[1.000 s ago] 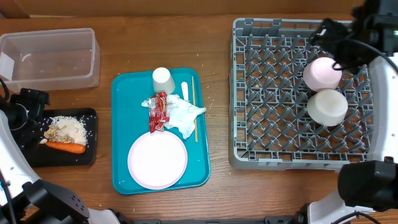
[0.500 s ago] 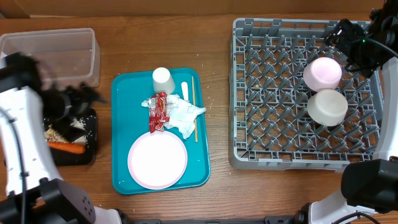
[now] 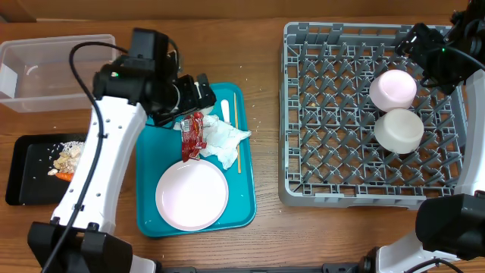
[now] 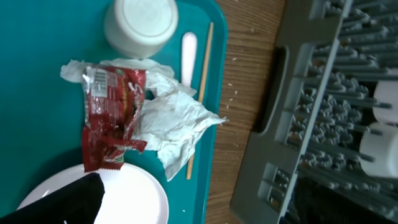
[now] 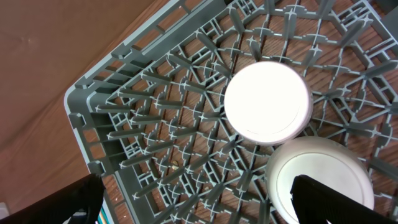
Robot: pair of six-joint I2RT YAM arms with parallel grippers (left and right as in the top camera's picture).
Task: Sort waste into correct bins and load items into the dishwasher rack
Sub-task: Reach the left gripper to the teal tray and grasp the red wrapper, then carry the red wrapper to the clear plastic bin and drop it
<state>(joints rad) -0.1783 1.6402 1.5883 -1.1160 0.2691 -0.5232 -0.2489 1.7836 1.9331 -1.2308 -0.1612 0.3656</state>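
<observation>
My left gripper [image 3: 198,91] hangs open over the top of the teal tray [image 3: 148,205], hiding the cup from overhead. In the left wrist view the cup [image 4: 142,25] stands upside down beside the spoon [image 4: 188,53] and stick [image 4: 199,99]. Below it, the red wrapper [image 4: 112,115] lies on the napkin [image 4: 171,121], above the plate [image 4: 134,193]. Two bowls [image 3: 392,89] [image 3: 399,130] sit upside down in the dishwasher rack [image 3: 333,189]. My right gripper [image 5: 205,205] is open above the rack's far right corner, holding nothing.
The clear tub [image 3: 45,68] stands at the back left. In front of it lies the black tray [image 3: 23,174] with rice scraps [image 3: 68,155] and a carrot [image 3: 64,176] partly under my left arm. Bare wood separates the teal tray from the rack.
My left arm has swung from over the black tray rightward to the top of the teal tray. My right gripper drew back to the right a second ago and has held still since.
</observation>
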